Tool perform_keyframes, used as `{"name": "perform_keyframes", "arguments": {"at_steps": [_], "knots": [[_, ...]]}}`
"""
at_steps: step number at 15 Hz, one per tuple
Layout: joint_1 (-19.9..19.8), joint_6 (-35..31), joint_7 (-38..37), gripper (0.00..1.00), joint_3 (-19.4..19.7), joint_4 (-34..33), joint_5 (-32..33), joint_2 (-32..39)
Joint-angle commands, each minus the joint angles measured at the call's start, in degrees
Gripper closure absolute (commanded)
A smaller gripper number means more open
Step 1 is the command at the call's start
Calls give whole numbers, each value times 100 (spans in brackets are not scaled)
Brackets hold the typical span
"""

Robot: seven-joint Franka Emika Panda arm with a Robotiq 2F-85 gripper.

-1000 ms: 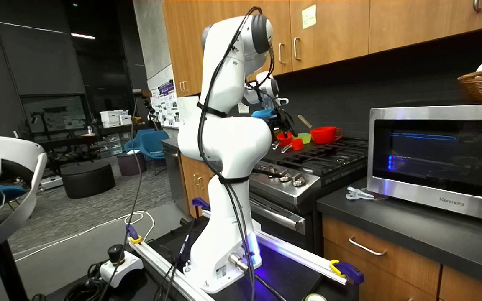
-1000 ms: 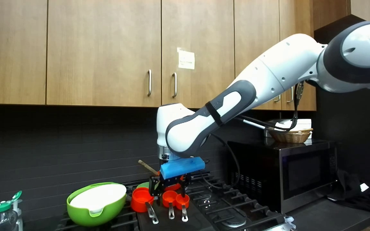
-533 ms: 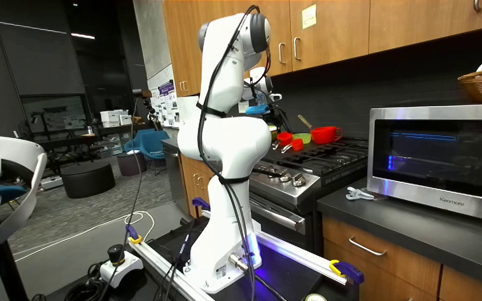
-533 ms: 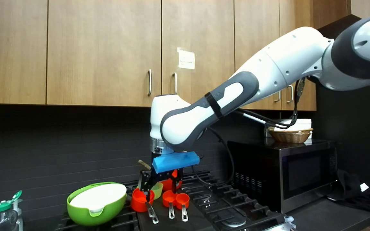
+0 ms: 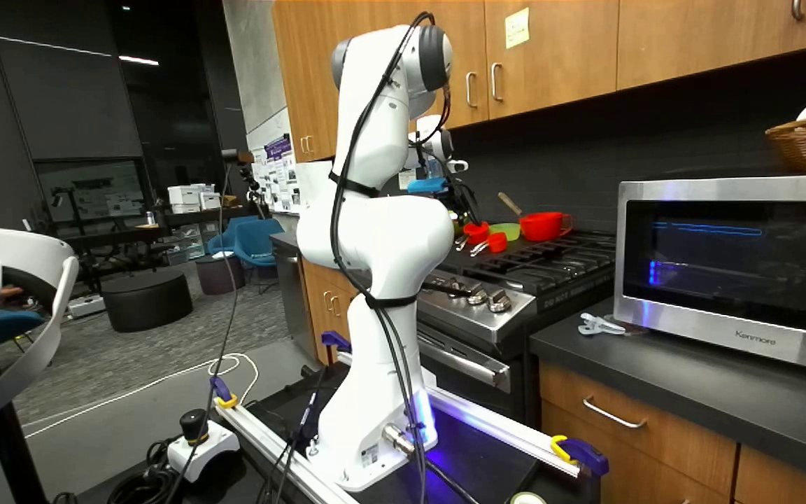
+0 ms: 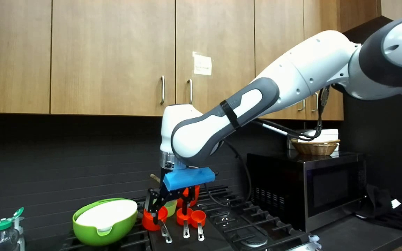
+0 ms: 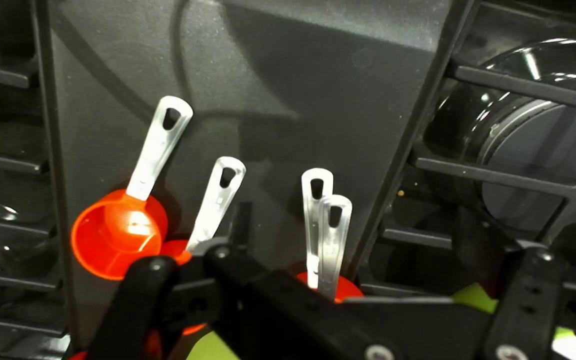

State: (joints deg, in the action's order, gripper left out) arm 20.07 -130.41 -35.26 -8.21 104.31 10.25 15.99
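- Gripper (image 6: 170, 217), fingers spread, near red measuring cups (image 6: 196, 217), lower centre in an exterior view
- Overlapping cup handles (image 7: 332, 250), near centre, wrist view
- Green-capped bottle (image 6: 2, 237), lower left (only in an exterior view)

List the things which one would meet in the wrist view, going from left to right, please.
Grate bars at the left edge → red measuring cup with its metal handle → second metal handle → pair of overlapping metal handles → round burner on the right.
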Motion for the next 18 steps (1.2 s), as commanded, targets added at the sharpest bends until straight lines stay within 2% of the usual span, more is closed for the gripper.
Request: {"name": "perform_keyframes", "arguments": {"at_steps": [1, 7, 12, 18], "knots": [[-99, -35, 476, 0, -120, -89, -382, 152], [-92, -59, 1001, 0, -149, -120, -771, 325], [-70, -251, 1085, 0, -76, -79, -633, 346], [-99, -801, 1056, 0, 79, -100, -483, 434]]}}
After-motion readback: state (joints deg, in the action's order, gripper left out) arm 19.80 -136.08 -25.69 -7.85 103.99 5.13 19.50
